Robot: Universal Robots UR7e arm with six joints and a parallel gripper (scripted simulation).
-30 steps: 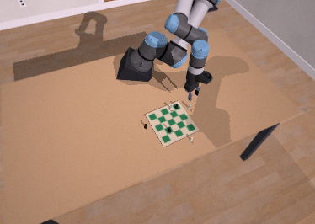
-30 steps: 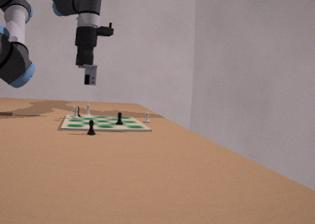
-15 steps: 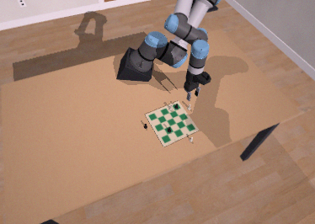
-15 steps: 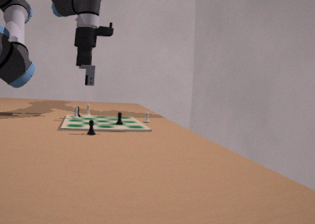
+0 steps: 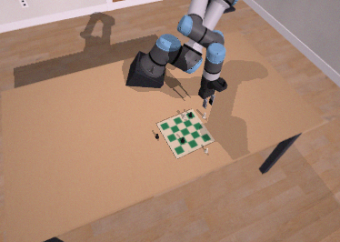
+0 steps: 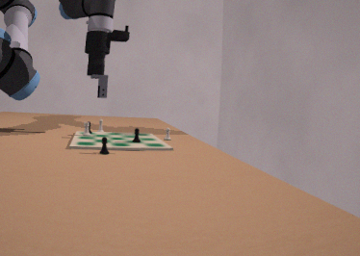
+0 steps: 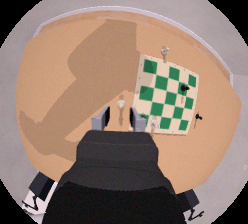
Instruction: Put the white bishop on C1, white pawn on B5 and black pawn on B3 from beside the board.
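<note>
My gripper (image 5: 207, 103) (image 6: 102, 93) (image 7: 119, 113) is open and empty, pointing down high above the table near one board edge. Below it a slim white piece, apparently the bishop (image 5: 205, 115) (image 6: 101, 126) (image 7: 121, 104), stands beside the board (image 5: 209, 139) (image 6: 120, 148); in the wrist view it shows just beyond the gap between the fingers. A shorter white piece, apparently the pawn (image 5: 206, 150) (image 6: 167, 135) (image 7: 164, 51), stands off another edge. The black pawn (image 5: 156, 136) (image 6: 104, 146) (image 7: 198, 117) stands off the side opposite the bishop. Square labels are too small to read.
On the board stand a black piece (image 5: 182, 140) (image 6: 137, 136) (image 7: 184, 88), a white piece (image 5: 184, 115) (image 6: 87, 129) (image 7: 154, 124) and, close to the white one, another black piece (image 5: 190, 115) (image 6: 90, 127). The right finger probably hides that last one in the wrist view.
</note>
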